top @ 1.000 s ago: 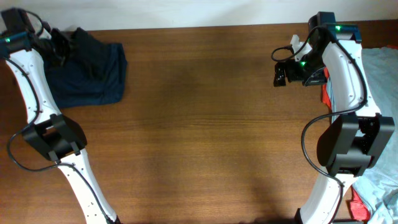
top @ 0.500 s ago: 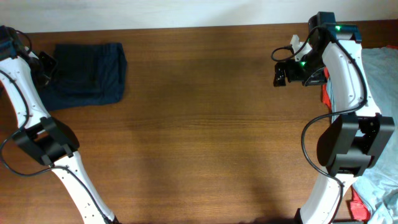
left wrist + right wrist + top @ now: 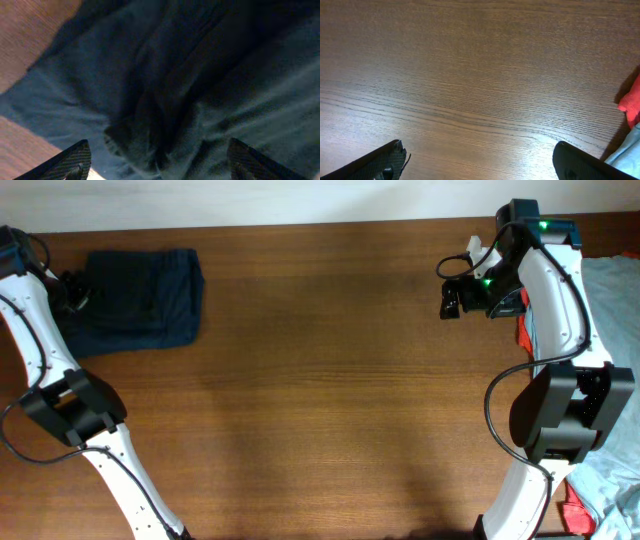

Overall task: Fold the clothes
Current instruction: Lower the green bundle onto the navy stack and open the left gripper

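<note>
Your left end effector (image 3: 160,162) hangs wide open, empty, over the folded navy garment (image 3: 140,300) at the far left corner of the table (image 3: 320,400); the right end effector (image 3: 480,162) is open and empty too. A crease seems raised between the left fingers (image 3: 75,162): it may snag and unfold.

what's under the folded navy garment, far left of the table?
The navy garment lies flat on the wooden table, and only bare wood shows around its edges. Anything beneath it or inside its folds is covered, so that cannot be told.
</note>
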